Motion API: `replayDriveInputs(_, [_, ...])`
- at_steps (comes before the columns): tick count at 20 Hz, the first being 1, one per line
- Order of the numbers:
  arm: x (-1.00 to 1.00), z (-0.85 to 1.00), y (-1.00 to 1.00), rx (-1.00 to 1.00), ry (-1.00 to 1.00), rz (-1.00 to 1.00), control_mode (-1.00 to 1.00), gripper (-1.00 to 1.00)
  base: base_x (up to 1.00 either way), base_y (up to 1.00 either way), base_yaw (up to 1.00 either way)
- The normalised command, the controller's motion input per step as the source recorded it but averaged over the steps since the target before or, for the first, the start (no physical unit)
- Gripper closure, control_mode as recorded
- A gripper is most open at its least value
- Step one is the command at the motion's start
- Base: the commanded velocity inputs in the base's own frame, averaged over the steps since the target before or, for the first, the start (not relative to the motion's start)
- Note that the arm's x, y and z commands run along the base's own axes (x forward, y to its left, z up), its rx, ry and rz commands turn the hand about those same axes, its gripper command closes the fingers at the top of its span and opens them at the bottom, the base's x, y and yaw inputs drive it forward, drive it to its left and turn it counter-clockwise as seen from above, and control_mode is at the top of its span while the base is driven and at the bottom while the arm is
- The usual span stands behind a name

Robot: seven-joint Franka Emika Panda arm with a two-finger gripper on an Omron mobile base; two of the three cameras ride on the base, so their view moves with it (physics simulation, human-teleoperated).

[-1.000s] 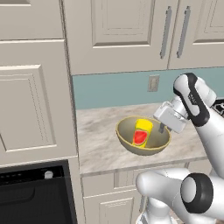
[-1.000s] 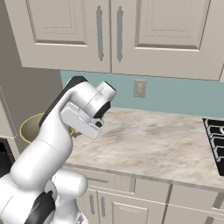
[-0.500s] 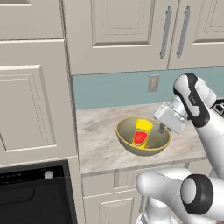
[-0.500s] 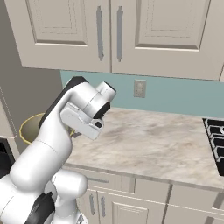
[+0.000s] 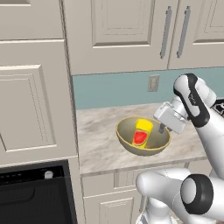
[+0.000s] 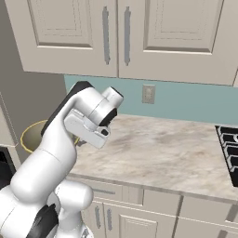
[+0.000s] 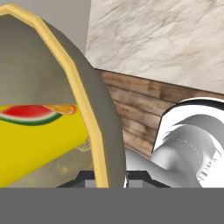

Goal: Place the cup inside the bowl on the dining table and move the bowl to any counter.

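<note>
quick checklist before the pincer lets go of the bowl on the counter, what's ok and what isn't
1. Small yellow cup with red patch inside the round olive-tan bowl: ok.
2. Bowl at the beige marbled counter's front edge: not ok.
3. Bowl base resting fully on the counter: cannot tell.
4. Pincer shut on the bowl's right rim: ok.
5. Bowl level: it looks tilted down to the right in the left base view: not ok.
6. Free counter to the right for retreat: ok.
</note>
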Motion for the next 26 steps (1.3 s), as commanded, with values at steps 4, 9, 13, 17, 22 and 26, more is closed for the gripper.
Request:
replayDriveInputs(4, [-0.03, -0.11, 0.00, 0.00, 0.00, 0.00, -1.00, 1.00, 0.00, 0.00, 0.00])
replayDriveInputs(9, [-0.03, -0.33, 0.00, 0.05, -0.03, 0.00, -1.00, 1.00, 0.00, 0.00, 0.00])
replayDriveInputs(13, [-0.03, -0.27, 0.00, 0.05, -0.06, 0.00, -1.00, 1.00, 0.00, 0.00, 0.00])
replayDriveInputs(17, [-0.01, -0.09, 0.00, 0.02, -0.03, 0.00, -1.00, 1.00, 0.00, 0.00, 0.00])
replayDriveInputs(22, [-0.02, 0.00, 0.00, 0.00, -0.01, 0.00, -1.00, 1.00, 0.00, 0.00, 0.00])
replayDriveInputs(26, [-0.01, 0.00, 0.00, 0.00, 0.00, -0.01, -1.00, 1.00, 0.00, 0.00, 0.00])
